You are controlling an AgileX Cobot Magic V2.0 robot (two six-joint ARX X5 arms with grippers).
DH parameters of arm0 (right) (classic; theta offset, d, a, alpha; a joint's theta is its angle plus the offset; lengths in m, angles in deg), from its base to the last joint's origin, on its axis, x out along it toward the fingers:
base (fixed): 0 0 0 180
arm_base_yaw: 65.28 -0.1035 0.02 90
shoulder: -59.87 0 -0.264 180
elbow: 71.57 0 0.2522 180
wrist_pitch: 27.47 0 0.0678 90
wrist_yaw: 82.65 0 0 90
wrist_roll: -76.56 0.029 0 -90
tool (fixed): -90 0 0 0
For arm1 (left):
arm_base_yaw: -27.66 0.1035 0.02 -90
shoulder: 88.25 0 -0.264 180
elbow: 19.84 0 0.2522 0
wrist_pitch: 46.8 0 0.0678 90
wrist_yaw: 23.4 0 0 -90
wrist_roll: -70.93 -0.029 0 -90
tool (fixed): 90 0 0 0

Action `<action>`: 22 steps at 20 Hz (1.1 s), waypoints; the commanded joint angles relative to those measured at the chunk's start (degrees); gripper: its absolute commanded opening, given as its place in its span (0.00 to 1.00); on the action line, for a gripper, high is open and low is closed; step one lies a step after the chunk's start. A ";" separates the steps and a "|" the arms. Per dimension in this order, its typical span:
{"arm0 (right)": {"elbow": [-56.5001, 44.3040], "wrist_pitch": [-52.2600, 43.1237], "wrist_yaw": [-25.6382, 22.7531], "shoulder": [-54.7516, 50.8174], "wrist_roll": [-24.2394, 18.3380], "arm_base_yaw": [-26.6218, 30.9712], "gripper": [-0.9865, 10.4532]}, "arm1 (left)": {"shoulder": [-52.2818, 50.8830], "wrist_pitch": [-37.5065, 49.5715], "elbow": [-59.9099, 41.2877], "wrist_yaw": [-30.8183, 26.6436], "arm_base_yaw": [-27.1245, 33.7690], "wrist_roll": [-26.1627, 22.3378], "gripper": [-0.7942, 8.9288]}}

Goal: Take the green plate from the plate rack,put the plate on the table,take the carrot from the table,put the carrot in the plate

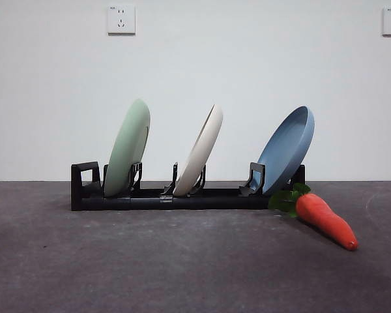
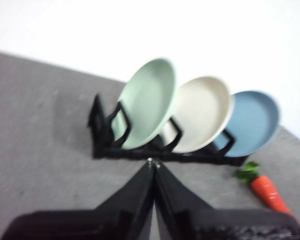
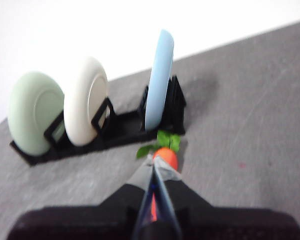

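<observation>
**Both Grippers Closed, Nothing Held**

The green plate (image 1: 127, 149) stands tilted in the plate rack (image 1: 159, 197) on the table (image 1: 150, 261). The carrot (image 1: 324, 220) lies at the rack's 4 o'clock. The left gripper (image 2: 153, 162) and right gripper (image 3: 154, 165) have jaws pressed together, gripping nothing.

Ahead of the left gripper (image 2: 153, 162) the surface (image 1: 182, 267) lies bare up to the plate rack (image 1: 182, 199). The green plate (image 1: 127, 149) leans at the rack's looped end, with open gaps between it, the cream plate (image 1: 199, 151) and the blue plate (image 1: 287, 149). The carrot (image 1: 326, 220) lies just before the right gripper (image 3: 155, 167), crowding the rack's far end.
</observation>
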 commanded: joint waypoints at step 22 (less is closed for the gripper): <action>36.74 44.35 24.90 28.17 -28.06 -0.17 0.08 | 20.52 -37.48 32.76 19.52 -1.73 -24.41 0.08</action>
